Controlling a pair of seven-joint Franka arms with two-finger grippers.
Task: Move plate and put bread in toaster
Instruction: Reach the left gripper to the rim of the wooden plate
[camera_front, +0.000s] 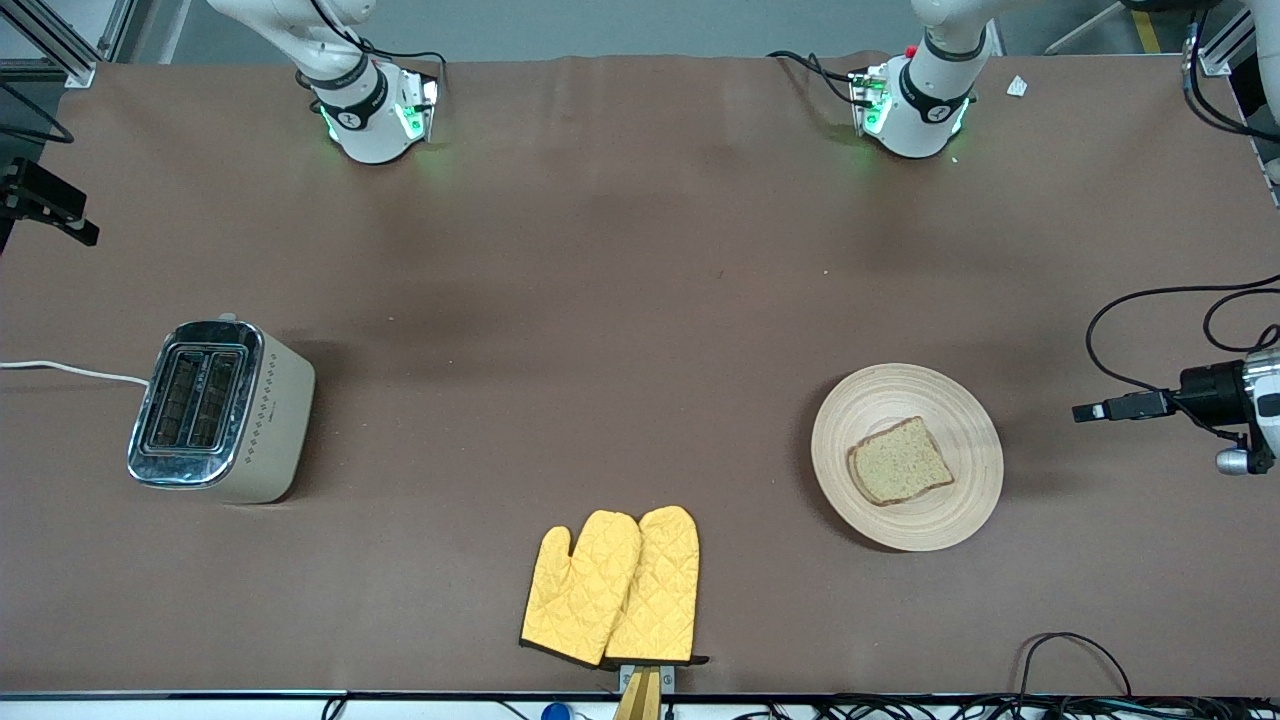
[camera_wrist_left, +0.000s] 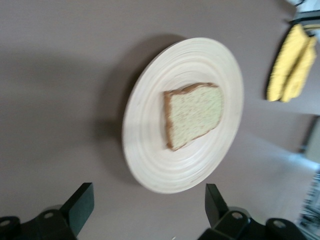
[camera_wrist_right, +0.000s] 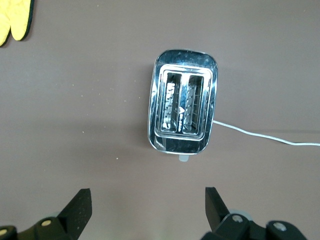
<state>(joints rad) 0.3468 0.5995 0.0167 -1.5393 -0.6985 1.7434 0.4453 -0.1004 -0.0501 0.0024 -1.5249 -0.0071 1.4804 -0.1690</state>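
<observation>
- The plate sits on the table toward the left arm's end, with the bread lying flat on it, near the middle.
- The left gripper hangs in the air near the plate's rim, fingers spread wide apart and holding nothing.
- The toaster stands toward the right arm's end, well apart from the plate, both slots bare, its white cord trailing off the table's edge.
- The right gripper hovers over the table near the toaster, fingers apart and empty.
- Yellow oven mitts lie between toaster and plate, nearer the front camera.
</observation>
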